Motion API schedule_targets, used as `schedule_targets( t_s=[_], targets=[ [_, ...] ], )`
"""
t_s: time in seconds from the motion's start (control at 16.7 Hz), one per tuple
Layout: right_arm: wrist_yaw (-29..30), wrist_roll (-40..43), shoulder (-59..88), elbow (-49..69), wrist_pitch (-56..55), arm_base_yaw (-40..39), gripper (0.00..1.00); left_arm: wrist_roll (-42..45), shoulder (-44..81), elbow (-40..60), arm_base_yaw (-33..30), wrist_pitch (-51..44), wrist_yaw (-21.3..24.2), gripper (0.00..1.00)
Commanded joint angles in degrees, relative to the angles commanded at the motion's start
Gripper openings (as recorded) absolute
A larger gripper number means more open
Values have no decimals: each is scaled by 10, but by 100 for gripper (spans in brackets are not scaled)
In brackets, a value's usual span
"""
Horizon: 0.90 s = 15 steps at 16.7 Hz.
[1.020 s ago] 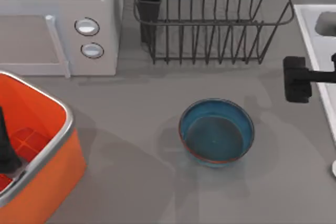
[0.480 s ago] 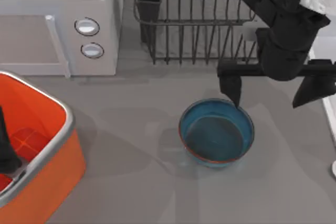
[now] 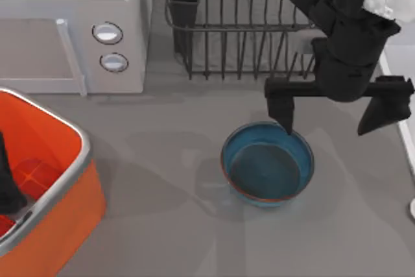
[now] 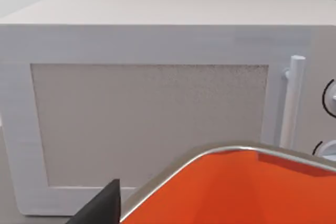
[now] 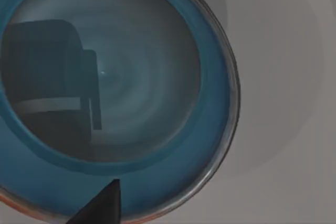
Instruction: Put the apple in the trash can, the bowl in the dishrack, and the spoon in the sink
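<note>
Smooth grey table (image 3: 162,180) bears round glazed blue bowl (image 3: 267,164).

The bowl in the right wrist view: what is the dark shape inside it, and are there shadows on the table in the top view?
Right wrist view: the dark blocky shape inside the bowl looks like a shadow or reflection of the arm above. Top view: soft grey shadows lie on the table left of the bowl.
</note>
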<state>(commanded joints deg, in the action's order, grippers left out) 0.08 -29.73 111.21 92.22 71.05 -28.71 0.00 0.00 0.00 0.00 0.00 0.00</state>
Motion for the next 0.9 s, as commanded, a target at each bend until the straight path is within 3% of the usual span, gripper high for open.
schedule_targets(
  t_s=[0.48,0.84,0.9],
  targets=[
    [0,-3,49,-129,-181,-3,100,0,0,0,0,0,0,100],
    [0,-4,55,-145,-200,-4,100,0,0,0,0,0,0,100],
    [0,-4,55,-145,-200,-4,92,0,0,0,0,0,0,100]
  ],
)
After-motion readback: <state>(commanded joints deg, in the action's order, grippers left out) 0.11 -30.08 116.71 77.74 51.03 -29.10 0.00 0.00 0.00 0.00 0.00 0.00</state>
